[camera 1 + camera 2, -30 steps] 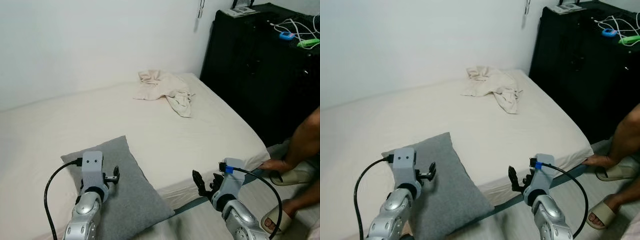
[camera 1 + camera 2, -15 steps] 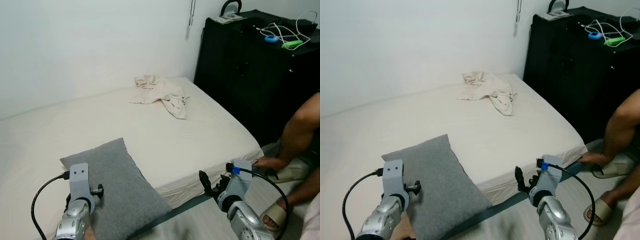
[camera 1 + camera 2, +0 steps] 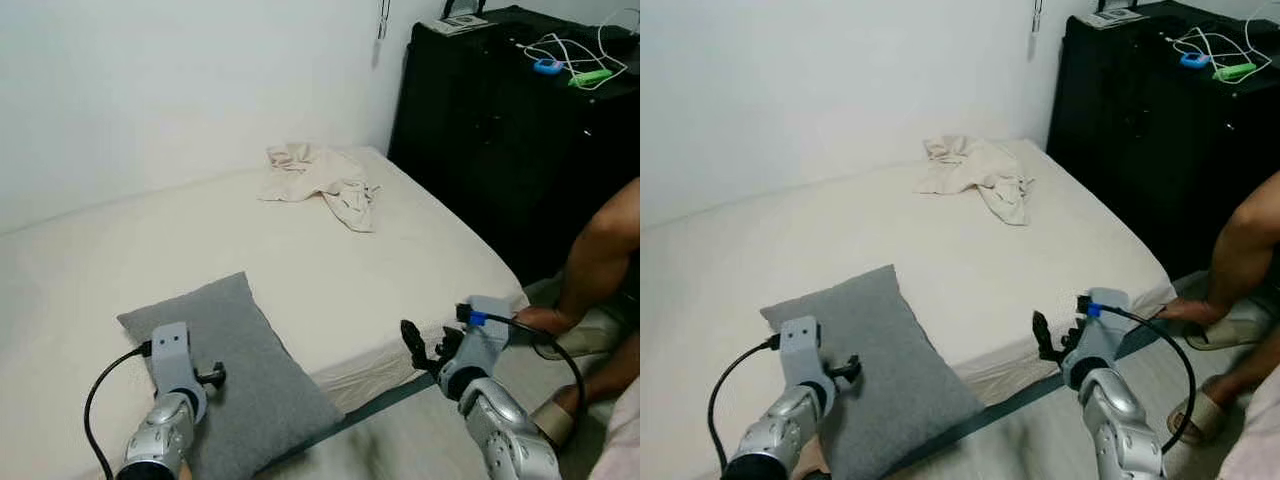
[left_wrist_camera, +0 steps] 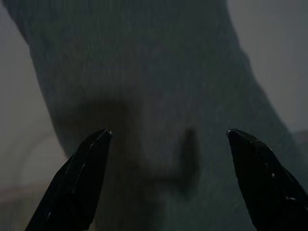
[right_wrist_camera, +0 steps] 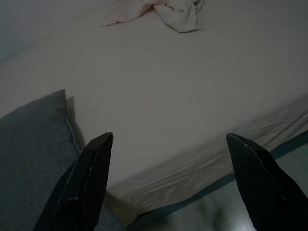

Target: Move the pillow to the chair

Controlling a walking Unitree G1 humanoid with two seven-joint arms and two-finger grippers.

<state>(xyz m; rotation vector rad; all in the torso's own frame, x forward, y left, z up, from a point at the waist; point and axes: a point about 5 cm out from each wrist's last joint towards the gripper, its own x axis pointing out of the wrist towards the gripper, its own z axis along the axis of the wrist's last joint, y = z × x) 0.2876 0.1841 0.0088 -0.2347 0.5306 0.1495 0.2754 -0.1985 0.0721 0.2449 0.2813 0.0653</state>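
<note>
You have the grey rectangular fabric pillow (image 3: 230, 375) lying flat on the near left part of the cream-sheeted bed (image 3: 330, 270), with its near right corner close to the bed's near edge. Your left gripper (image 4: 166, 144) hangs just above the pillow's middle, its 2 black fingers spread wide with nothing between them; the left wrist view is dark, but you can make out the grey weave and the gripper's shadow on it. From the head camera you see the left arm's silver wrist block over the pillow's near left half.

Your right gripper (image 3: 425, 350) sits off the bed's near right edge, above the pale floor (image 3: 400, 450), well apart from the pillow. Its fingers are also spread wide and hold nothing. In the right wrist view it looks across the bed, with the pillow's corner on one side and the sheet's hanging edge ahead.

At the far side of the bed a crumpled cream cloth (image 3: 325, 180) lies near the white wall (image 3: 180, 90). A tall black cabinet (image 3: 500, 140) stands to the right of the bed, with white cables (image 3: 570, 45) and small blue and green items on top. At the far right you have a person's arm (image 3: 600, 260), its hand touching the bed's near right corner, and a sandalled foot (image 3: 560, 415) on the floor.
</note>
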